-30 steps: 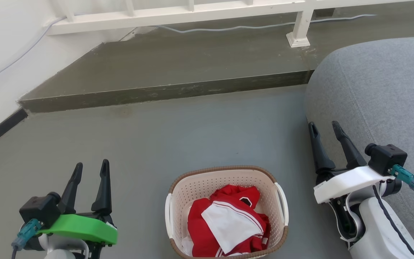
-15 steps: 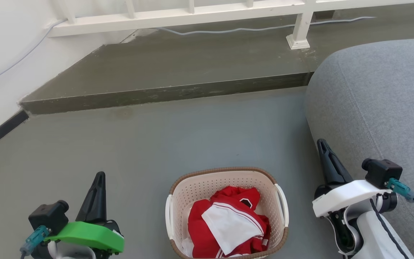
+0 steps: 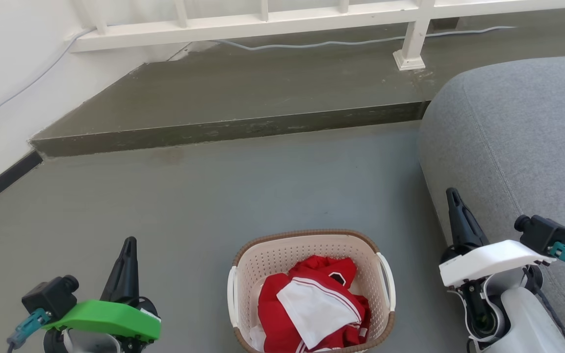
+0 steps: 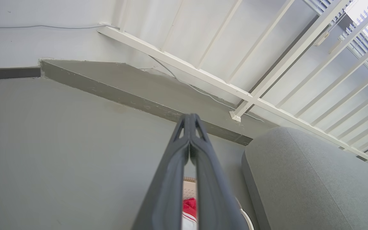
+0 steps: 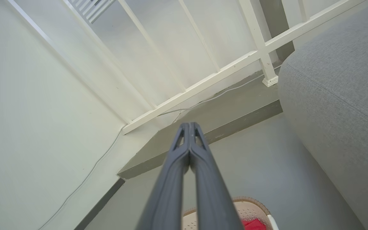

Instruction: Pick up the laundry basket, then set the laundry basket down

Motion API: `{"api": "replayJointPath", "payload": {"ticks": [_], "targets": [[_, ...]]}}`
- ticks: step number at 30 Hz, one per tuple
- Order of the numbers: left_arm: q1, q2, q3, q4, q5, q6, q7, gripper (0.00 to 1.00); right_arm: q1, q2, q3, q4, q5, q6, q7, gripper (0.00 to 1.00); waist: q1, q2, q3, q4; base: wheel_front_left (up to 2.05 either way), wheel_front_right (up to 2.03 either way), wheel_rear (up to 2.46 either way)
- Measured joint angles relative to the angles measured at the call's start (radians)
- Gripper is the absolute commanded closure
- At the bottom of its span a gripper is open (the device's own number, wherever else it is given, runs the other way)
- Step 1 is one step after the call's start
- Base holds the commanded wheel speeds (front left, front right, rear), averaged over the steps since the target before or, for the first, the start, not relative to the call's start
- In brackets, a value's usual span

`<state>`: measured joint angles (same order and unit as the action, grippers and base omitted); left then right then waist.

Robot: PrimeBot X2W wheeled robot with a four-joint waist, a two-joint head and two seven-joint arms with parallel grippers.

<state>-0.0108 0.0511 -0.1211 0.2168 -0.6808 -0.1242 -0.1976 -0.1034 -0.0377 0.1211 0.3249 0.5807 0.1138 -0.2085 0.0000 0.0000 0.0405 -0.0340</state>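
On the grey floor [image 3: 263,186] the laundry basket [image 3: 282,257] sits almost whole in the head view, between left gripper [image 3: 129,242] and right gripper [image 3: 453,193], touching neither; wrist views catch slivers of it behind fingers [image 4: 171,179] pressed together.

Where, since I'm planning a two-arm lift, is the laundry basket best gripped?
By its white side handles: left handle from the robot's left, right handle from its right. The laundry basket sits upright, a handle bowing out on each side, clothes filling the middle.
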Motion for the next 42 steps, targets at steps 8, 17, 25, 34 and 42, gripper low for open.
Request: {"api": "replayJointPath", "payload": {"ticks": [8,17,25,34,42], "targets": [[0.0,0.0,0.019,0.001,-0.094,0.0,0.022,1.0,0.001,0.0,-0.024,-0.007,0.099,0.0,0.033,1.0,0.0,0.0,-0.004,0.003,0.0,0.0,0.0],[0.0,0.0,0.033,0.003,-0.207,0.0,0.061,1.0,0.003,-0.002,-0.051,-0.012,0.226,0.0,0.068,1.0,0.0,0.0,-0.008,0.007,0.0,0.0,0.0],[0.0,0.001,0.051,0.007,-0.303,0.0,0.084,1.0,0.005,-0.004,-0.072,-0.015,0.328,0.0,0.096,1.0,0.0,0.0,-0.012,0.011,0.0,0.0,0.0],[-0.002,0.002,0.061,0.016,-0.392,0.0,0.114,1.0,0.005,-0.008,-0.091,-0.018,0.428,0.0,0.125,1.0,0.0,0.0,-0.015,0.014,0.0,0.0,0.0],[-0.005,0.003,0.078,0.026,-0.489,0.0,0.137,1.0,0.007,-0.01,-0.113,-0.022,0.531,0.0,0.149,1.0,0.0,0.0,-0.019,0.017,0.0,0.0,0.0]]}}
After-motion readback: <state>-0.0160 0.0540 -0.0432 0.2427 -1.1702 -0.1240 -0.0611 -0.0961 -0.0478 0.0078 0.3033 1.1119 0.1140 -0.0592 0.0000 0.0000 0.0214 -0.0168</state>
